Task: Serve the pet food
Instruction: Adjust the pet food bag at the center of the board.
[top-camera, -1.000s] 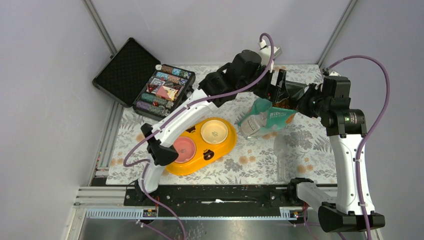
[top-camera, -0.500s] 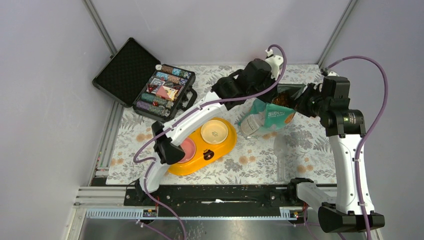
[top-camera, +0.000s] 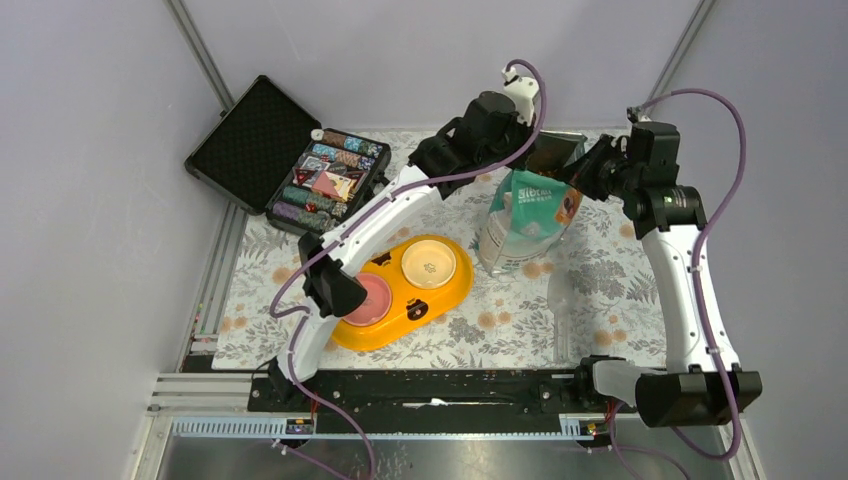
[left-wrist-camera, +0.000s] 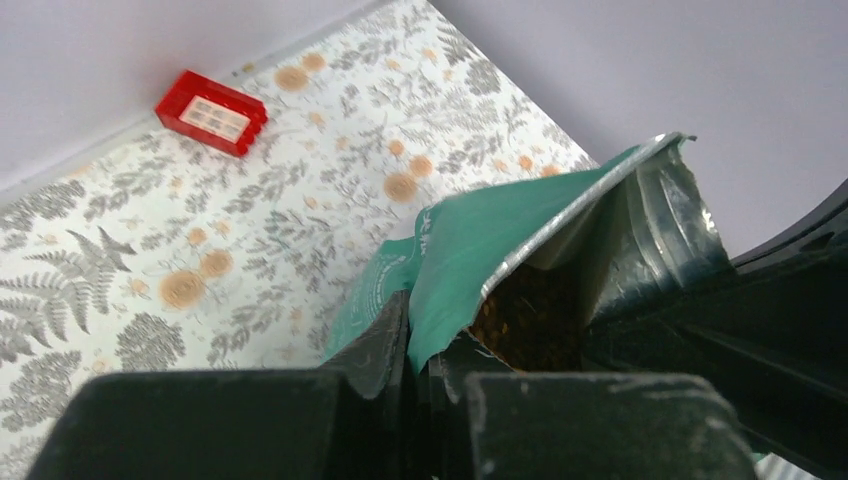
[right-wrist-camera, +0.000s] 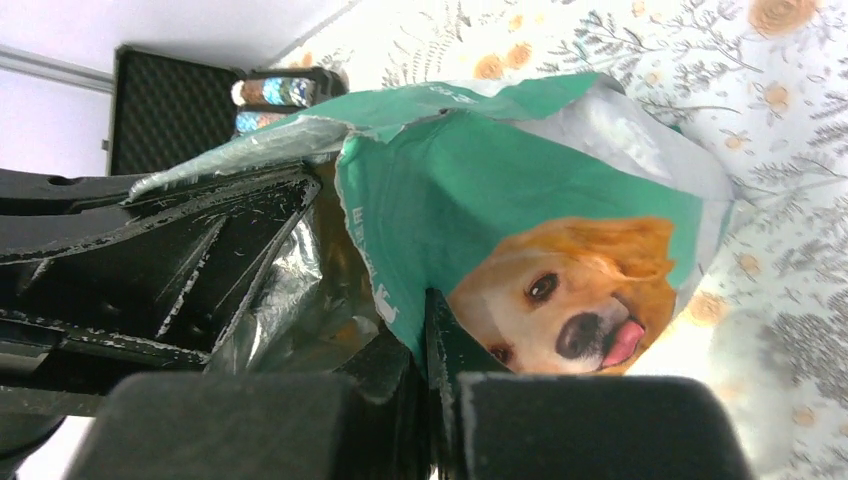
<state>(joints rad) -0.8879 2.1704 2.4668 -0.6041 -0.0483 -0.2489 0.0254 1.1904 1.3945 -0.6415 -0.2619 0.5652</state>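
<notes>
The left gripper (left-wrist-camera: 415, 352) was clamped on one lip of the teal-and-white pouch (top-camera: 527, 213), the foil edge pinched between its closed fingers. The right gripper (right-wrist-camera: 421, 335) was shut on the opposite lip, just beside the printed golden retriever, so the mouth was held open between the two. Inside that mouth lay the pet food (left-wrist-camera: 531, 318) – dark brown kibble, all of it in the pouch. The pouch stood roughly upright at the far middle of the floral surface (top-camera: 610, 285). A yellow double-bowl feeder (top-camera: 455, 290) sat nearer and to the left – apart from the pouch. A red box (left-wrist-camera: 211, 112) lay by the far edge, and an open black case (top-camera: 255, 140) at the far left corner.
</notes>
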